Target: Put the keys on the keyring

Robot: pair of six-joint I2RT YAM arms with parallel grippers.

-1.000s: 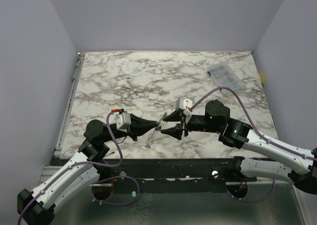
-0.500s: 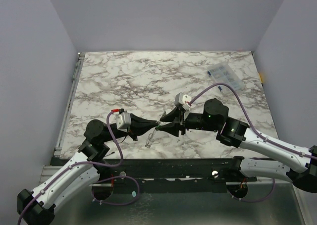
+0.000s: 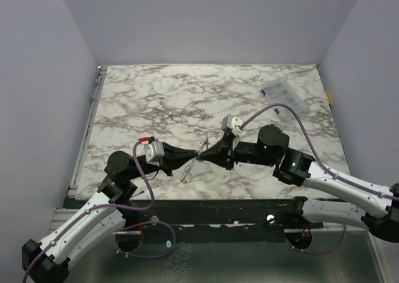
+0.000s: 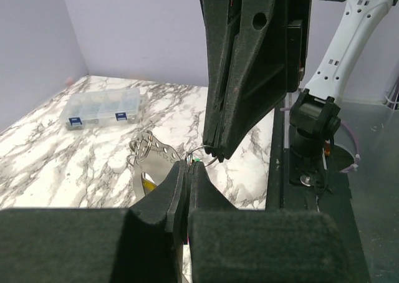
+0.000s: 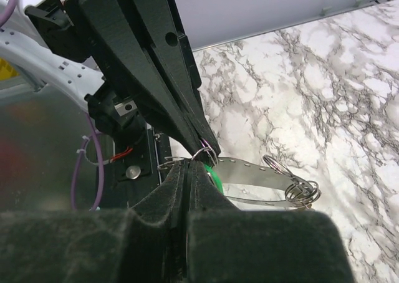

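Note:
My left gripper [image 3: 197,156] and right gripper [image 3: 206,153] meet tip to tip above the table's front edge, both shut. A thin wire ring of the keyring [image 4: 202,151] runs between the two tips, pinched by each. The rest of the keyring [image 3: 186,174], a perforated metal strap [image 5: 262,172] with several split rings [image 5: 300,192], hangs below. The green key [image 5: 216,178] shows beside the right gripper [image 5: 187,164], under the left fingers [image 5: 187,118]. At the left gripper [image 4: 190,166] only a green speck [image 4: 197,162] shows. Which jaws hold that key I cannot tell. The yellow key [image 4: 148,184] hangs by the strap.
A clear plastic parts box [image 3: 282,95] lies at the back right of the marble table [image 3: 156,96]. The table's black front rail [image 3: 212,203] runs just below the grippers. Purple cables [image 3: 299,122] loop off both arms.
The right gripper was open a second ago. It has moved slightly left and closed on the ring at the left gripper's tip. The left gripper stayed shut, and the hanging keyring shifted a little.

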